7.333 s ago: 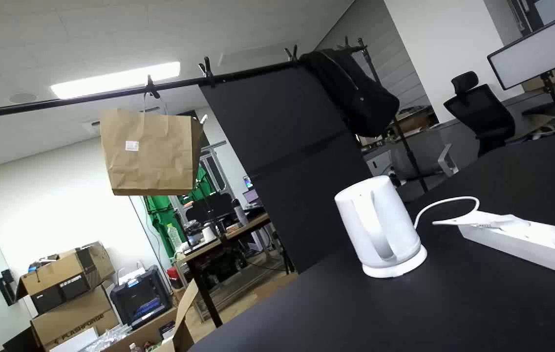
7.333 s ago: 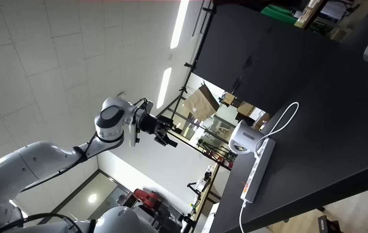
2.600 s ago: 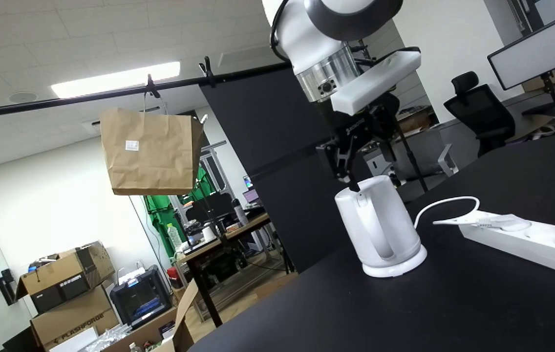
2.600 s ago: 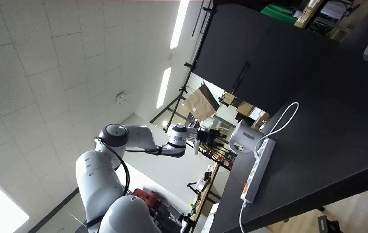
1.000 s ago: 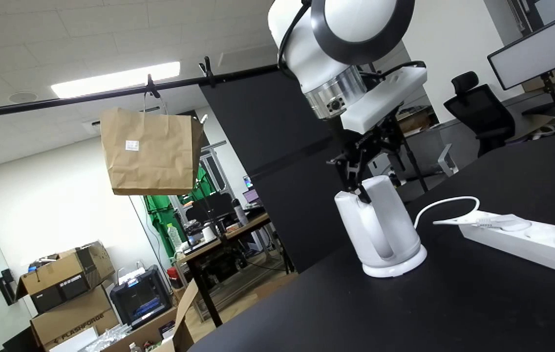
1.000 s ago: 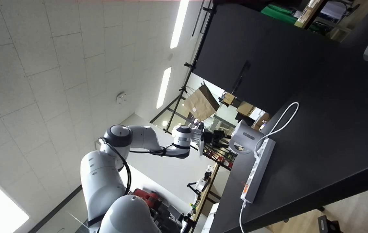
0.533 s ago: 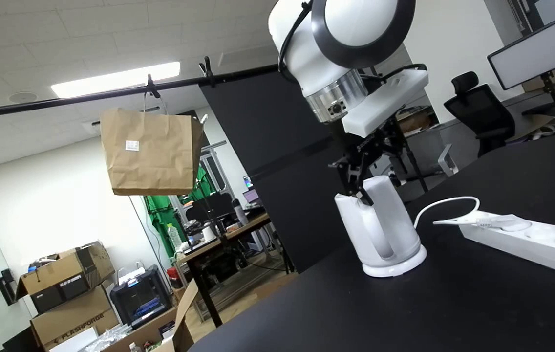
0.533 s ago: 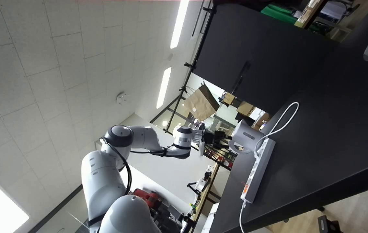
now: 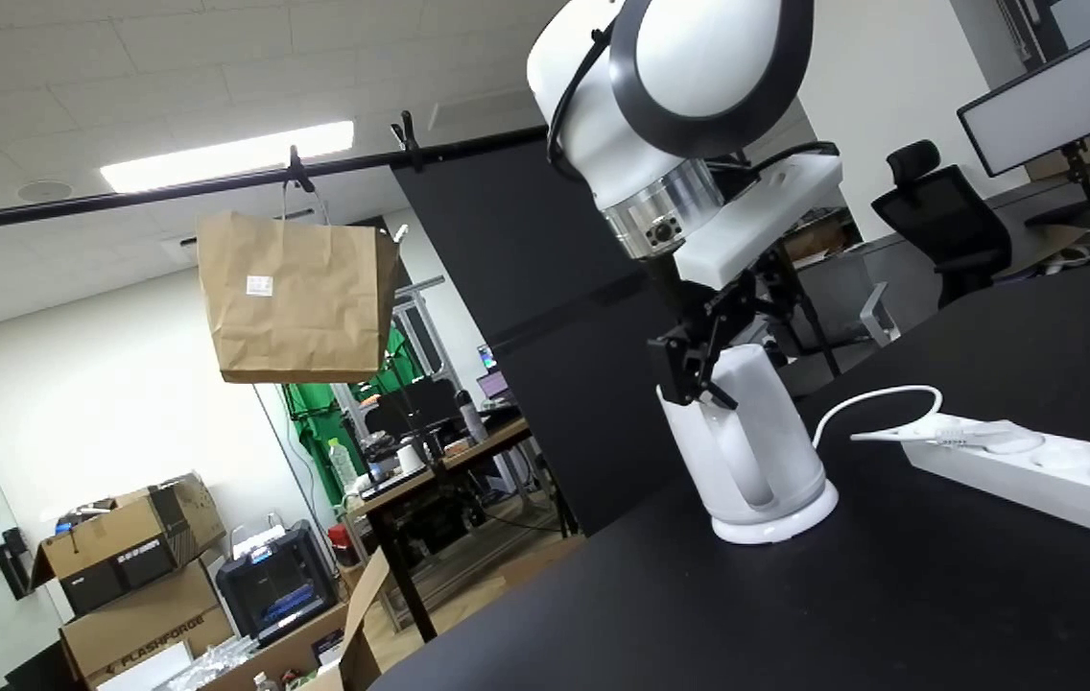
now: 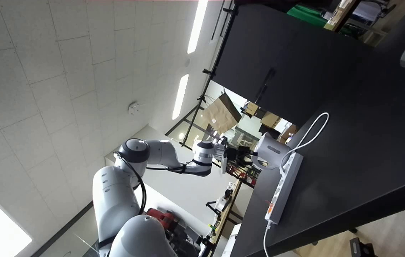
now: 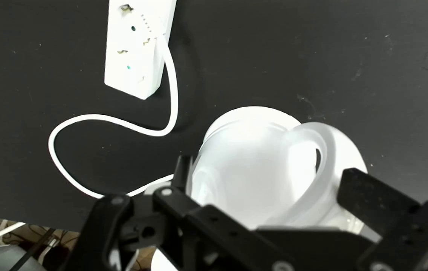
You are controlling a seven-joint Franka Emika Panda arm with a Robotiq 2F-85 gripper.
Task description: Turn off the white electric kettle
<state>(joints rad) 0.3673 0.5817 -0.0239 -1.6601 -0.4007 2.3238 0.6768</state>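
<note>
Fingers (image 11: 372, 199) parted at white kettle (image 9: 754, 451), upright on round base (image 9: 775, 527), contents hidden

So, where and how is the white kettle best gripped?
Probably across the middle of the side handle, from the side away from the white cord: the kettle stands upright on its base, and the handle bows outward, leaving a gap.

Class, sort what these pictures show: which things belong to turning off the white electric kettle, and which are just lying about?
Belongs to the job:
white electric kettle
gripper, open at the kettle's top

Just around:
white power strip, not the thing to switch off
brown paper bag, hanging
office chair
cardboard boxes
</note>
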